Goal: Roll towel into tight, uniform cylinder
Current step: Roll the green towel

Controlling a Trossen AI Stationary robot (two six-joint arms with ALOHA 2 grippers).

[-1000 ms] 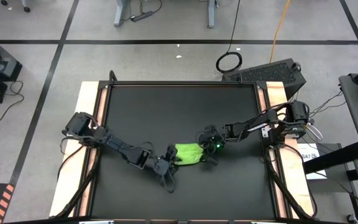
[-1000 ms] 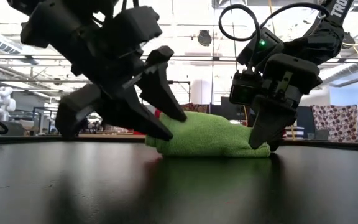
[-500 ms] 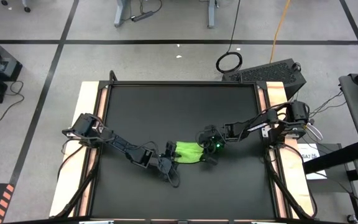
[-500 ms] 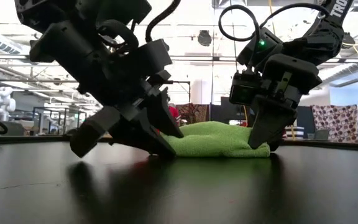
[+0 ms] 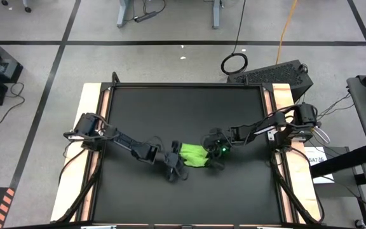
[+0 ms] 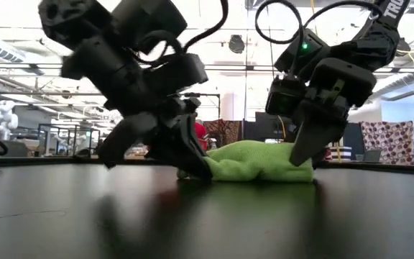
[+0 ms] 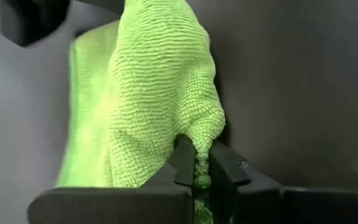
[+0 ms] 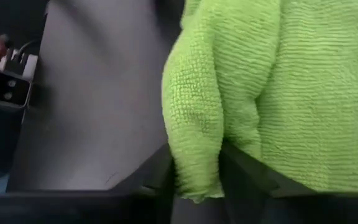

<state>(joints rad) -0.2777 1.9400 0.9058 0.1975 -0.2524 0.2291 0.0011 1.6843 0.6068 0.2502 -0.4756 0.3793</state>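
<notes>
The lime-green towel [image 5: 194,155] lies bunched in a low mound [image 6: 259,161] on the black table, a little right of its middle. My left gripper [image 5: 176,159] is at the towel's left end, slanting down, shut on a bit of cloth [image 7: 199,163]. My right gripper [image 5: 211,152] is at the towel's right end [image 6: 302,152], also slanting down, with a thick fold of the towel between its fingers [image 8: 194,165]. My left gripper pinches a thin bunched tip of the towel's left end [image 7: 200,149] between its two fingers [image 7: 184,163]. It comes slanting down from the table's left. The rest of the towel lies slack on the table beyond the fingers. My right gripper has a thick rounded fold at the towel's right end [image 8: 191,143] between its two fingers [image 8: 244,174], and the fold fills the gap. It comes slanting down from the table's right. The towel rests on the table.
The black mat [image 5: 145,114] has bare room all round the towel. Wooden strips [image 5: 91,108] run along the table's left and right edges. Beyond the far edge lie a dark keyboard-like unit [image 5: 278,75] and a coiled cable [image 5: 234,62].
My left gripper has moved toward the table's right and down onto the towel's left end, rolled about its own axis, and shut on the cloth. The towel's left end has been pushed in toward the right, so the mound is shorter; its right end has stayed put.
</notes>
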